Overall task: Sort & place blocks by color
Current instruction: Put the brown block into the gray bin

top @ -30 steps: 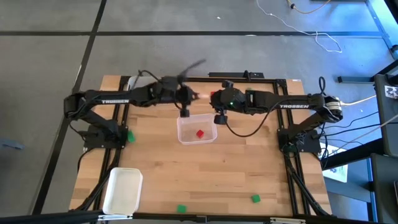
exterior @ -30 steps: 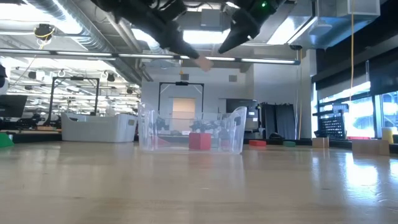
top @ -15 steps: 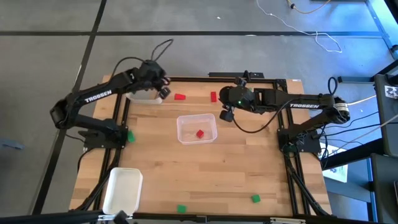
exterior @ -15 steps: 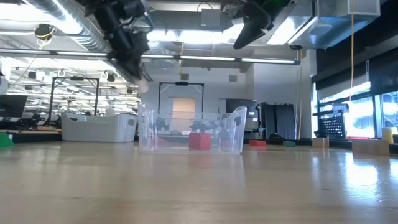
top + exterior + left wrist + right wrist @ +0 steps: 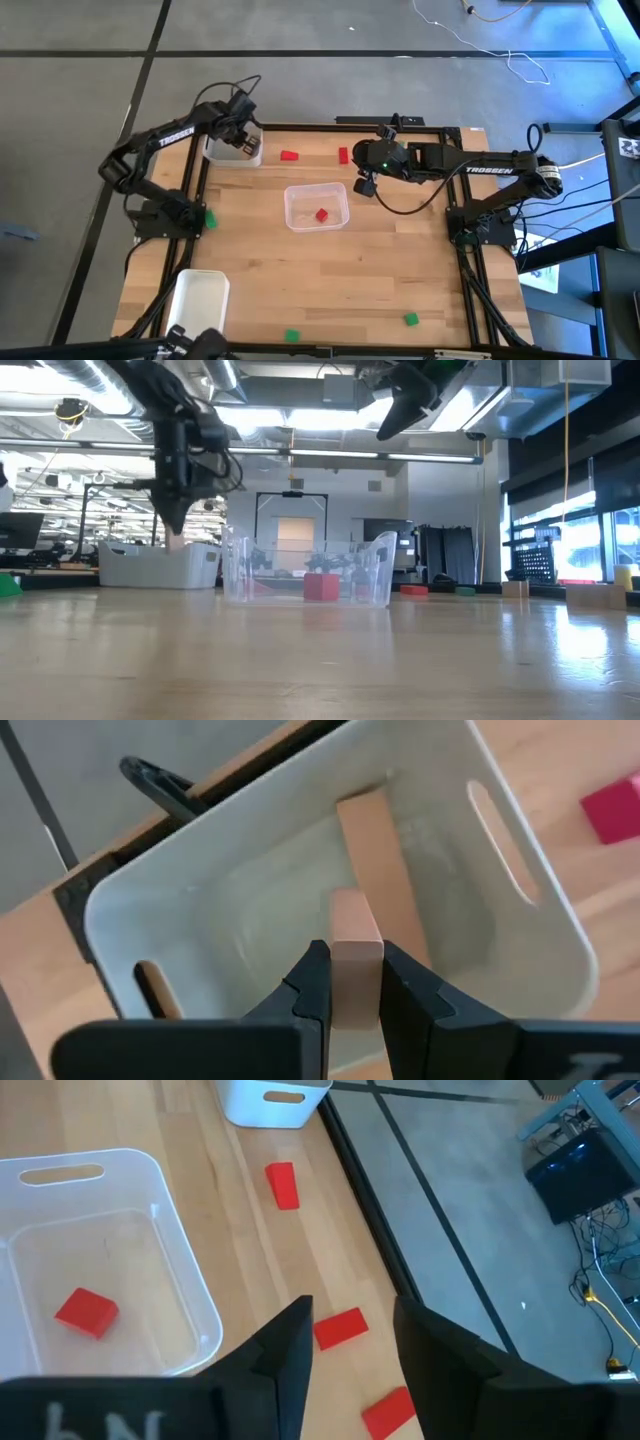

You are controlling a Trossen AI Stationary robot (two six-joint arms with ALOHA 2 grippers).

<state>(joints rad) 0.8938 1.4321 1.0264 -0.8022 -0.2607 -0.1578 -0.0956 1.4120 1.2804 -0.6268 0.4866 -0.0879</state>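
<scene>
Left gripper [image 5: 353, 982] has swung its tan block [image 5: 356, 945] above the corner white tray [image 5: 520, 870].

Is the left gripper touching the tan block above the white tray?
Touching. In the left wrist view, the left gripper has both fingers pressed against the tan block, held above the white tray.

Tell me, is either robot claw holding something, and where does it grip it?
The left gripper pinches a tan block by its sides; the right gripper holds nothing.
</scene>
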